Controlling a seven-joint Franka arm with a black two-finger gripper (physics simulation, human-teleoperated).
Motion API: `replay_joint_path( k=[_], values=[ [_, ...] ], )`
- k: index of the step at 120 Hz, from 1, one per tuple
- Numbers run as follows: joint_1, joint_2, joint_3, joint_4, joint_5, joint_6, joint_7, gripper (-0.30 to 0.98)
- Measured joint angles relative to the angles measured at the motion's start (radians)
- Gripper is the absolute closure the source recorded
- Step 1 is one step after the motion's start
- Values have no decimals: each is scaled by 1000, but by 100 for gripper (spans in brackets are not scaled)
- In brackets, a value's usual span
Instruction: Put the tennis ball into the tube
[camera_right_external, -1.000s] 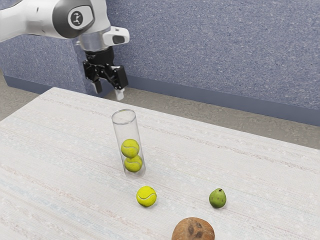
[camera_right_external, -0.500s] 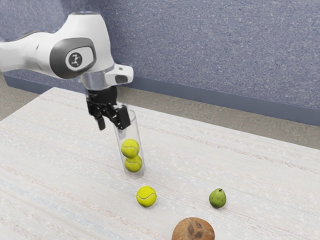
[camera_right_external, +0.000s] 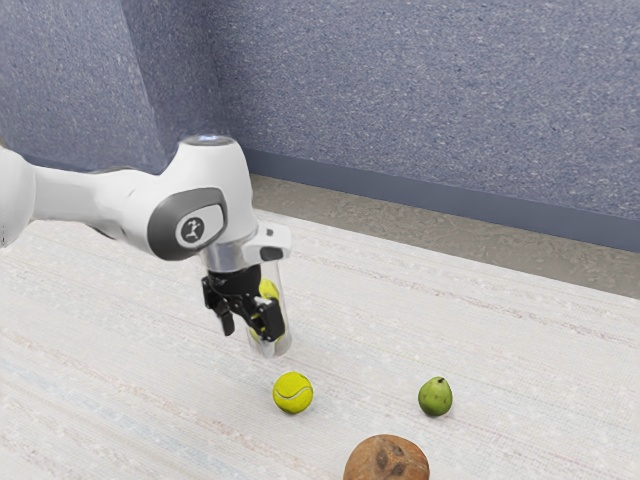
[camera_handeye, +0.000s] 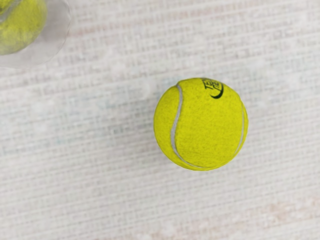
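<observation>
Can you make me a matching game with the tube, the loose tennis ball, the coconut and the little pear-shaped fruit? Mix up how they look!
Things:
1. Tube
2. Loose tennis ball
3. Coconut
4. Pear-shaped fruit

How they look:
A. Dark green
B. Bright yellow with a pale curvy line
C. See-through
D. Brown with darker spots

Right pairs: 1-C, 2-B, 3-D, 4-A

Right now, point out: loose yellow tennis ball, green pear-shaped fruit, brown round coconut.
Loose tennis ball (camera_handeye: 202, 127), wrist view, middle of its felt.
Green fruit (camera_right_external: 435, 398), exterior view, middle of its skin.
Brown coconut (camera_right_external: 389, 460), exterior view, between dark spots.
</observation>
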Motion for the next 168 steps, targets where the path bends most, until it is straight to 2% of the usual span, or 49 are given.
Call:
replay_joint_path(
  k=[19,44,80,112,132,152,168],
  values=[
    [4,100,-17,-3,-10,115,-11,0],
    [-17,156,-33,-4,-22,210,-23,0],
    [-25,260,-37,7,-48,280,-38,0],
    [-30,299,-37,8,-60,303,-48,0],
    [-32,300,-37,8,-60,306,-57,27],
    [-34,269,-36,6,-50,295,-76,32],
    [-35,180,-36,6,-46,249,-90,34]
  ],
)
